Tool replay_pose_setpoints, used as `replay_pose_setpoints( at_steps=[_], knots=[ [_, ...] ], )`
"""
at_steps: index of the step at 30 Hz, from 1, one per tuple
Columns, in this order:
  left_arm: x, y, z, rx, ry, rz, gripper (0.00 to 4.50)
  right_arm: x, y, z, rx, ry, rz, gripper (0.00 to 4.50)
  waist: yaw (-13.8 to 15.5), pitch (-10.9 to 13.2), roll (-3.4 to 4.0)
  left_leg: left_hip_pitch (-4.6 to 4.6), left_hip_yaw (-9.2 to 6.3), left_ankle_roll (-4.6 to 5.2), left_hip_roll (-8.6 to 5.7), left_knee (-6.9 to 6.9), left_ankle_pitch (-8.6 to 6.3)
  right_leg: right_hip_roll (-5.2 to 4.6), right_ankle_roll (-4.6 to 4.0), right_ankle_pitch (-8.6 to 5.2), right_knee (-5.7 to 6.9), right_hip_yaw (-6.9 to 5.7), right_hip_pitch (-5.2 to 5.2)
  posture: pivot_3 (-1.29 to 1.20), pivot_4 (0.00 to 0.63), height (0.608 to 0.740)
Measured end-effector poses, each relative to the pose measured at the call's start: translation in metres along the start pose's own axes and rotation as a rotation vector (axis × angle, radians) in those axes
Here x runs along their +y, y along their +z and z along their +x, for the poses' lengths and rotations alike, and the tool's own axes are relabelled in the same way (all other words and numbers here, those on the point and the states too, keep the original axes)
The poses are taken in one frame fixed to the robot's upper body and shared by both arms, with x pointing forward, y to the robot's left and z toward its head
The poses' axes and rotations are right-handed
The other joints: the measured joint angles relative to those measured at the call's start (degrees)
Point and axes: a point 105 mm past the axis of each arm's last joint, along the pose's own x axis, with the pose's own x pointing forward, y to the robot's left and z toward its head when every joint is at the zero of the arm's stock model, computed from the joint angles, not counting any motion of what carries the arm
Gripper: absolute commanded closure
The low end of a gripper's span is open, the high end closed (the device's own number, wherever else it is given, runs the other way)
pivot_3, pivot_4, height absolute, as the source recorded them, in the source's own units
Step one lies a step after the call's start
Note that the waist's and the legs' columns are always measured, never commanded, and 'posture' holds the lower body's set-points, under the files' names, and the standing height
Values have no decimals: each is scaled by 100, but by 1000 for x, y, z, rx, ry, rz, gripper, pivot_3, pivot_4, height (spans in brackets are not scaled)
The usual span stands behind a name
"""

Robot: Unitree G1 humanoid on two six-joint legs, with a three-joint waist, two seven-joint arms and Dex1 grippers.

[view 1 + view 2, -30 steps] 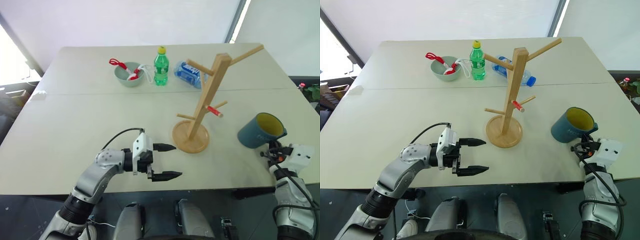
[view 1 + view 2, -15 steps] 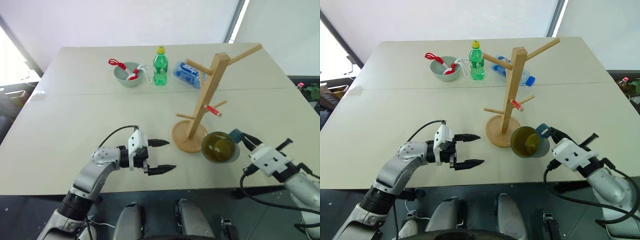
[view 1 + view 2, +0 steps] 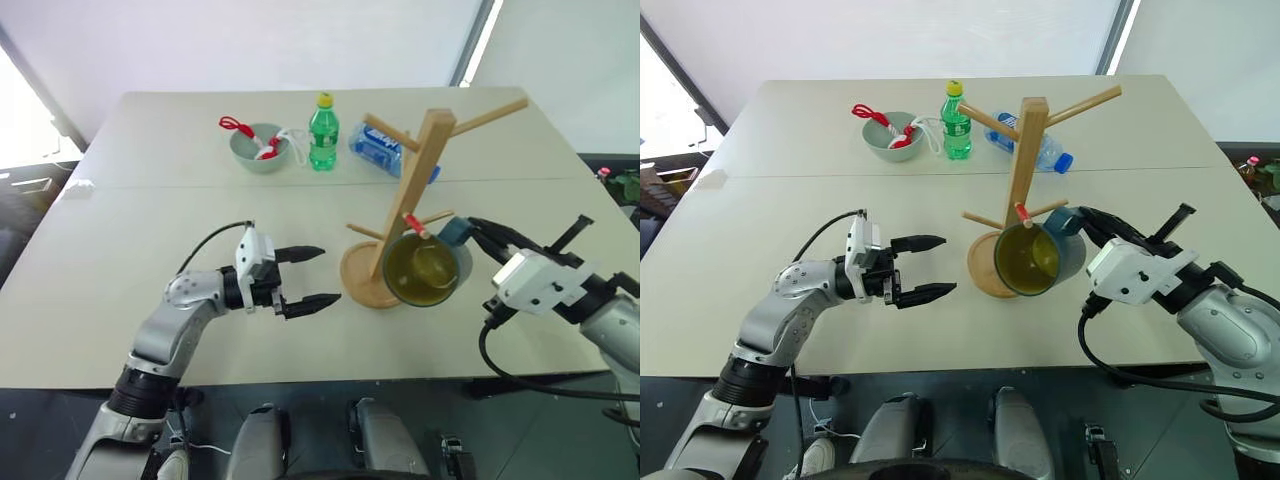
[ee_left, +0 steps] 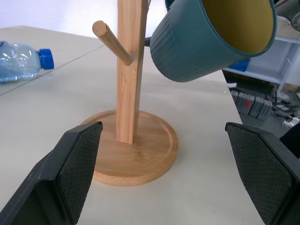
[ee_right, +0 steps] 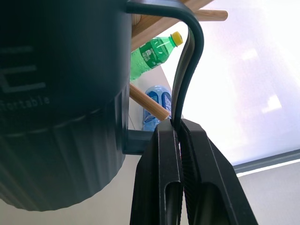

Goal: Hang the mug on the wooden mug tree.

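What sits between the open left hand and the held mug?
The wooden mug tree: in the left wrist view its post and base stand between the left hand and the mug.

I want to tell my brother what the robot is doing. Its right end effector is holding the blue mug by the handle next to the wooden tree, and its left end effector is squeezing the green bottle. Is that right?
Not quite. The right end effector does grip the mug by its handle beside the wooden tree. But the left end effector is open and holds nothing, as the left eye view shows. The green bottle stands apart at the far side of the table.
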Motion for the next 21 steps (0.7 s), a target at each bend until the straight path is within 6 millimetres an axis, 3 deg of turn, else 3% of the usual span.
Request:
replay_pose_setpoints(
  at_steps=[6, 11, 17, 21],
  knots=[
    [4, 3, 2, 0, -19, 7, 0, 10, 11, -8, 14, 18, 29, 4470, 3, 0, 0, 1, 0, 0, -1, 0, 0, 1, 0, 0, 2, -1, 1, 0, 150, 740],
    [8, 8, 5, -4, -35, 17, 0, 11, 32, -11, -2, 11, 35, 4470, -5, 0, 0, 4, -1, 0, 0, 3, 0, 1, 1, 1, 3, -1, 3, 0, 150, 740],
    [9, 8, 5, -5, -50, 11, 0, 11, 55, -6, -32, 5, 105, 4470, -3, -1, -1, 5, -4, -1, 1, 3, 0, 1, 0, 1, 4, -2, 3, 0, 150, 740],
    [8, 10, 5, -11, -61, 6, 0, 15, 57, -1, -37, 20, 156, 4470, -3, -1, -2, 4, -3, 0, 0, 3, 0, -1, 0, 1, 3, -2, 3, 0, 150, 740]
  ],
)
